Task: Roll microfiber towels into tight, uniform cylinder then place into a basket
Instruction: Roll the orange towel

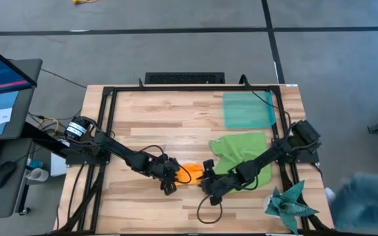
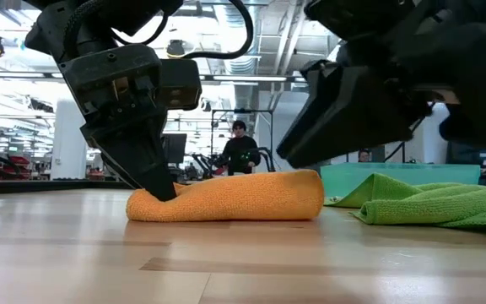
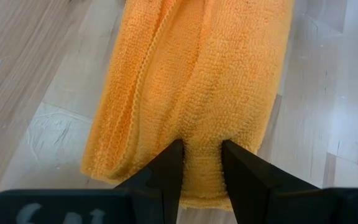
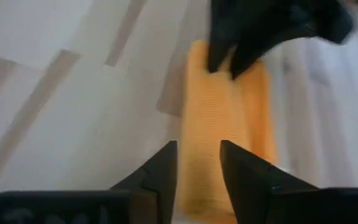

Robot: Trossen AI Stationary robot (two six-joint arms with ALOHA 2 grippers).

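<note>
The orange microfiber towel [image 2: 226, 198] lies on the table as a thick roll, at mid table near the front edge [image 1: 192, 174]. My left gripper [image 3: 202, 168] is shut on the roll's left end [image 1: 170, 180]. My right gripper [image 4: 197, 168] is open at the roll's right end [image 1: 209, 182]. Its fingers stand on either side of that end, and in the low view it hangs just above the roll. The lime green towel [image 1: 245, 157] lies crumpled to the right, under the right arm. The teal basket [image 1: 248, 109] stands beyond it. My left gripper pinches the orange roll's left end [image 3: 202, 146] between its two fingers, and a ridge of cloth bulges up between them. The fingers [image 2: 154, 181] slant down from the table's left and point along the roll. The roll lies flat on the table.
A dark teal spiky plant stands at the near right corner. Black frame rails [image 1: 104, 131] run along the table's sides. A monitor [image 1: 2, 78] stands off the left edge. Bare wood lies left of and behind the roll. A person [image 2: 239, 152] stands in the room beyond.
</note>
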